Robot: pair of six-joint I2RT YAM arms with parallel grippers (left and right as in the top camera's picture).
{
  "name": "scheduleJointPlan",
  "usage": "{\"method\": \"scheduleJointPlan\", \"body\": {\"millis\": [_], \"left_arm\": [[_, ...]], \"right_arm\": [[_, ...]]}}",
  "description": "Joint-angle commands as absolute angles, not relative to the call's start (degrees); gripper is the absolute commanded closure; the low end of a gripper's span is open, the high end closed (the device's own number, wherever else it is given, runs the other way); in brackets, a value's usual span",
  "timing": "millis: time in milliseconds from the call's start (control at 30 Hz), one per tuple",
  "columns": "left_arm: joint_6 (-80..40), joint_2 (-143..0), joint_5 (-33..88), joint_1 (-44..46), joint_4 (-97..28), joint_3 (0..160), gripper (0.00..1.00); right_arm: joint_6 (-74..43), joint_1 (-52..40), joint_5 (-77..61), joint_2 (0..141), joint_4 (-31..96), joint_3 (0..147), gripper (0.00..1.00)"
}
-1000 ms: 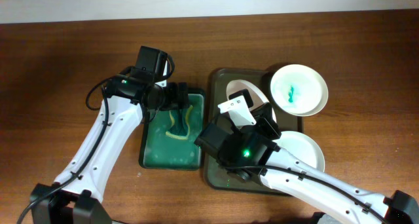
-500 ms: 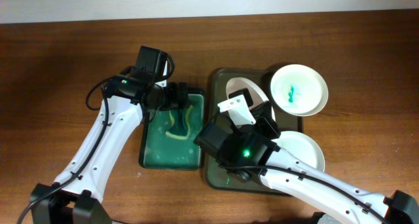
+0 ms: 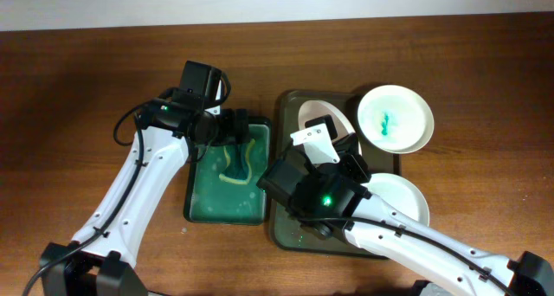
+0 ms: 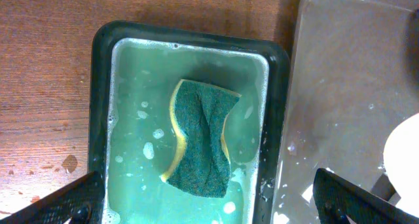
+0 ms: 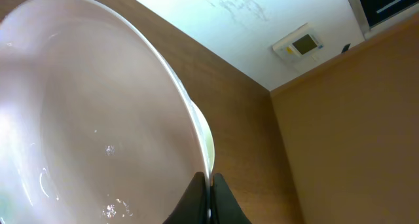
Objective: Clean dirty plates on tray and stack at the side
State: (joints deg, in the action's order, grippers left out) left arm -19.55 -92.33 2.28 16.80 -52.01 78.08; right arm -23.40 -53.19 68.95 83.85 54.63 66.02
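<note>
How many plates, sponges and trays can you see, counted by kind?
Plates: 3 (held plate, green-stained plate, plain white plate)
Sponges: 1 (green sponge)
Trays: 2 (soapy-water tray, brown tray)
Total: 6

Ahead of the left jaws, the sponge (image 4: pixel 201 137) shows a coarse green scouring face over soft yellow foam, soaking in a smooth black plastic basin (image 4: pixel 98 106). Right of them, the grey tray (image 4: pixel 340 86) looks dull and wet. In the right jaws, the white plate (image 5: pixel 85 119) gleams glossy, beaded with droplets. The bench (image 4: pixel 46 60): grained brown wood.
</note>
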Motion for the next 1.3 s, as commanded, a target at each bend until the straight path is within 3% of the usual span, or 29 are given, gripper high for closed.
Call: {"method": "scheduleJointPlan", "body": {"millis": [0,100,200,467,600,833,1033,1167,1267], "left_arm": [[-19.53,-92.14,1.50,16.71,-51.90,77.93,0.01],[-19.53,-92.14,1.50,16.71,-51.90,77.93,0.01],[-19.53,-92.14,1.50,16.71,-51.90,77.93,0.01],[-19.53,-92.14,1.50,16.71,-51.90,77.93,0.01],[-19.53,-92.14,1.50,16.71,-51.90,77.93,0.01],[-19.53,-92.14,1.50,16.71,-51.92,77.93,0.01],[-19.53,-92.14,1.50,16.71,-51.90,77.93,0.01],[-19.53,-92.14,1.50,16.71,-51.90,77.93,0.01],[-19.53,-92.14,1.50,16.71,-51.90,77.93,0.01]], "right_arm": [[-24.32,-52.80,69.45,83.18,54.70,67.09,0.96],[-24.01,-51.57,69.49,83.18,54.83,67.09,0.96],[-4.99,-52.01,70.98,83.24,51.37,67.09,0.96],[-6.15,-52.49,75.09,83.24,49.67,67.09,0.96],[-11.46,-51.03,72.38,83.24,49.21,67.09,0.96],[-10.76,-49.50,66.19,83.24,49.25,67.09,0.96],[-8.64,-50.54,75.22,83.24,49.84,67.09,0.96],[-12.78,-49.23,68.45,83.22,48.14,67.09,0.96],[-18.90,-37.76,43.77,83.22,46.33,67.11,0.96]]}}
